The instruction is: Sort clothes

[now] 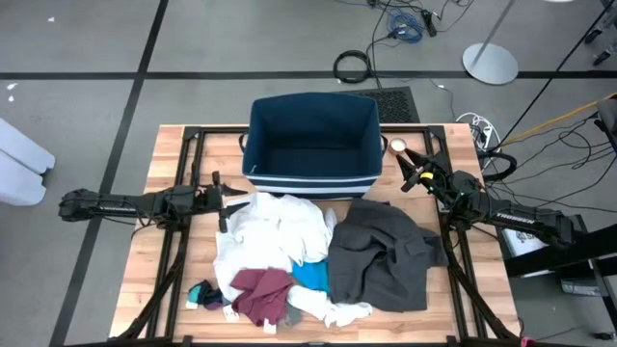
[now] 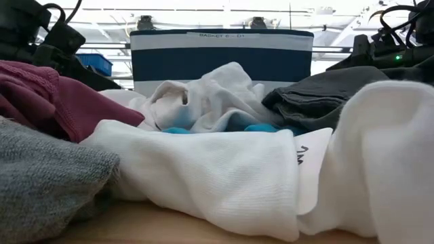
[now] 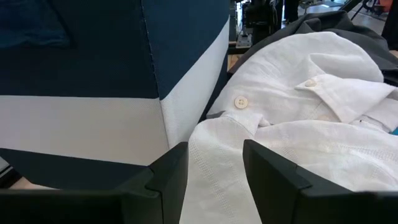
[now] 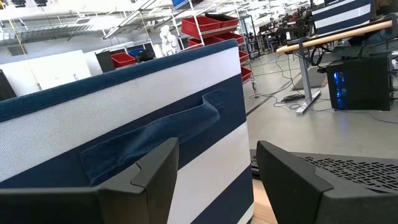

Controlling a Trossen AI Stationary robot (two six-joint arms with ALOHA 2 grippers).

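The clothes lie in a heap on the wooden table's near half. It holds a large white shirt (image 1: 275, 229) (image 3: 311, 112), a dark grey garment (image 1: 386, 255), a maroon piece (image 1: 260, 292), a bright blue piece (image 1: 310, 277) and small socks (image 1: 204, 294) at the near edge. My left gripper (image 1: 225, 210) (image 3: 214, 171) stands open at the shirt's left edge, with nothing between its fingers. My right gripper (image 1: 411, 177) (image 4: 217, 171) is open too, level beside the right wall of the navy striped bin (image 1: 313, 145), and holds nothing.
The navy bin with white stripes (image 2: 220, 57) (image 4: 124, 130) stands open at the table's far middle, just beyond the heap. In the low view a white sock (image 2: 224, 183) and a grey one (image 2: 47, 176) lie at the near edge. Cables and a round stand base (image 1: 490, 64) are on the floor behind.
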